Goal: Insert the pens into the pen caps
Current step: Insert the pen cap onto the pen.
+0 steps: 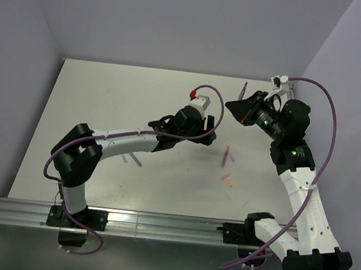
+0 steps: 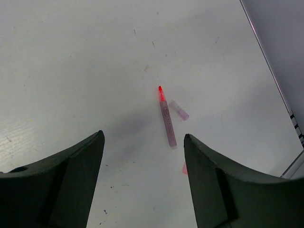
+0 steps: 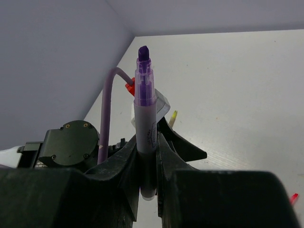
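Robotics lab test cell. White table (image 1: 101, 131), boxed in by plain lavender walls (image 1: 183, 15). Two robot arms, the left arm (image 1: 119, 143) and the right arm (image 1: 304, 204), mounted on an aluminium rail (image 1: 155, 225) at the near edge. Purple cables (image 1: 331, 128) loop along both arms.

Pale lavender walls (image 1: 182, 22) close in a white worktop (image 1: 103, 111) on three sides. A silver metal rail (image 1: 155, 225) runs along its near edge. Soft, even light shows faint scuffs.
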